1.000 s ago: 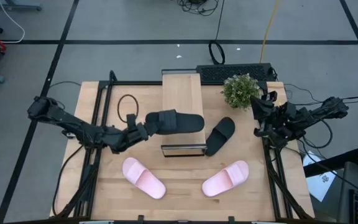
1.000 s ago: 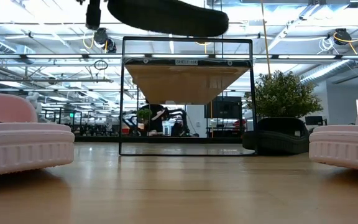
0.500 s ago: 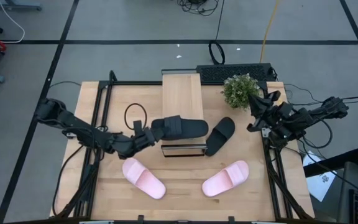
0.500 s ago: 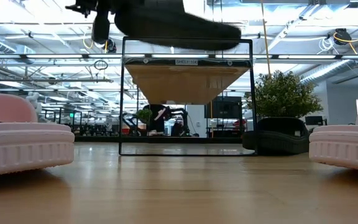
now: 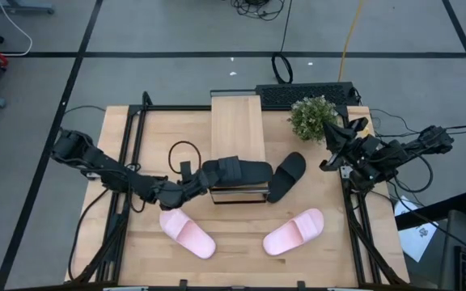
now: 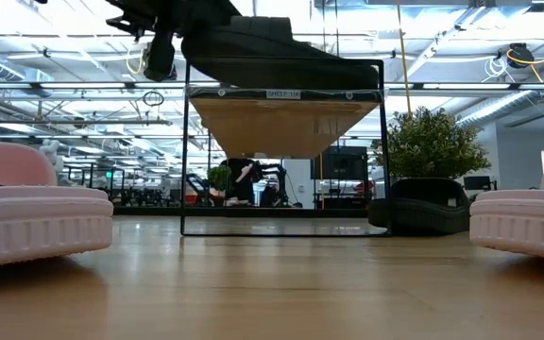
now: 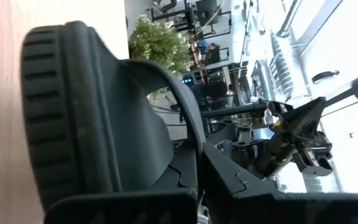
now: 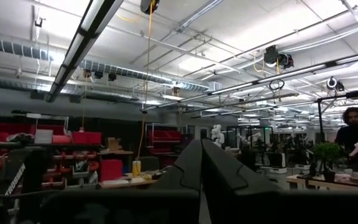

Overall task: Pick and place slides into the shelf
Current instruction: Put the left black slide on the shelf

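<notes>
Held slide: matte black ribbed-sole sandal (image 5: 237, 171), above near end of shelf, toe end at left hand (image 5: 199, 179) clamped on it.
Shelf: light wood plank, dark metal frame (image 5: 237, 123).
Other slides: black (image 5: 287, 175) beside shelf; two pale pink (image 5: 187, 231) (image 5: 294, 231) on table (image 5: 128, 242).
Right hand (image 5: 336, 145): raised at table's edge, fingers closed, empty.
</notes>
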